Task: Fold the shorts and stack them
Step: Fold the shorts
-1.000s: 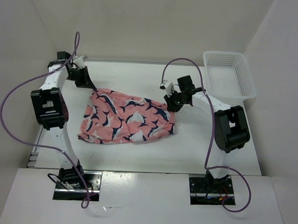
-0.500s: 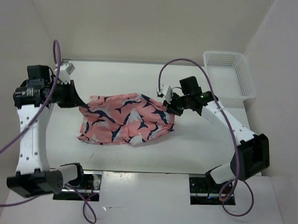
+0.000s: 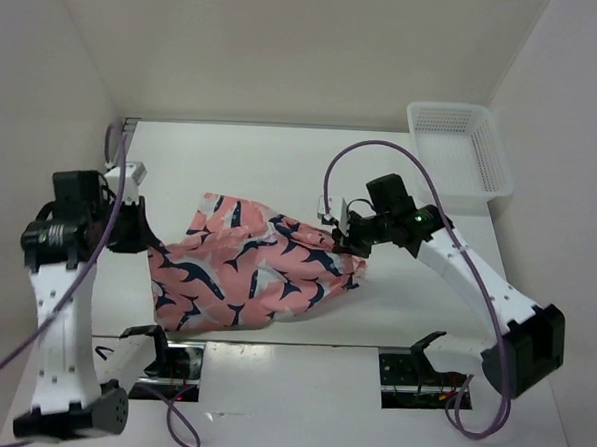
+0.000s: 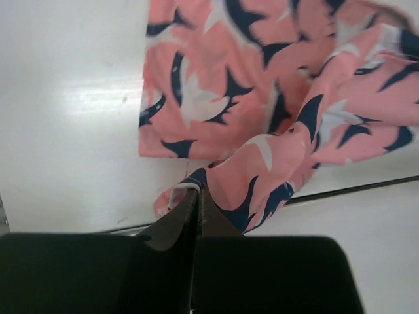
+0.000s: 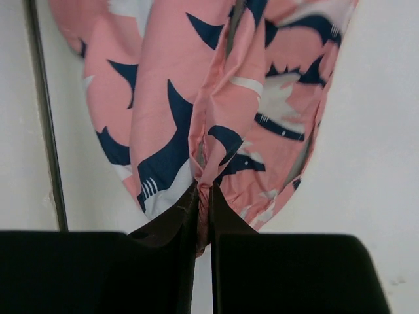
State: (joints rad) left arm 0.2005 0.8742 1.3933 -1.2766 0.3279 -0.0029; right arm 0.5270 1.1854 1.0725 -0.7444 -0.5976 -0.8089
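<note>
The salmon-pink shorts (image 3: 251, 276) with navy-and-white whale shapes hang stretched between both grippers above the table, sagging toward its near edge. At the cloth's left end my left gripper (image 3: 150, 238) is shut on a corner of the shorts (image 4: 262, 111); in the left wrist view its jaws (image 4: 196, 191) pinch the hem. At the right end my right gripper (image 3: 346, 241) is shut on a bunched fold of the shorts (image 5: 216, 98), with fabric squeezed between the fingertips (image 5: 204, 190). The lower part of the cloth drapes onto the table.
A white perforated basket (image 3: 460, 152) stands at the back right of the white table (image 3: 282, 163). Purple cables loop from both arms. The table's near edge with the arm bases (image 3: 421, 375) lies just below the hanging cloth.
Both grippers have lifted the shorts and pulled them toward the near edge. The cloth, earlier lying flat mid-table, now hangs between them and reaches the front of the table.
</note>
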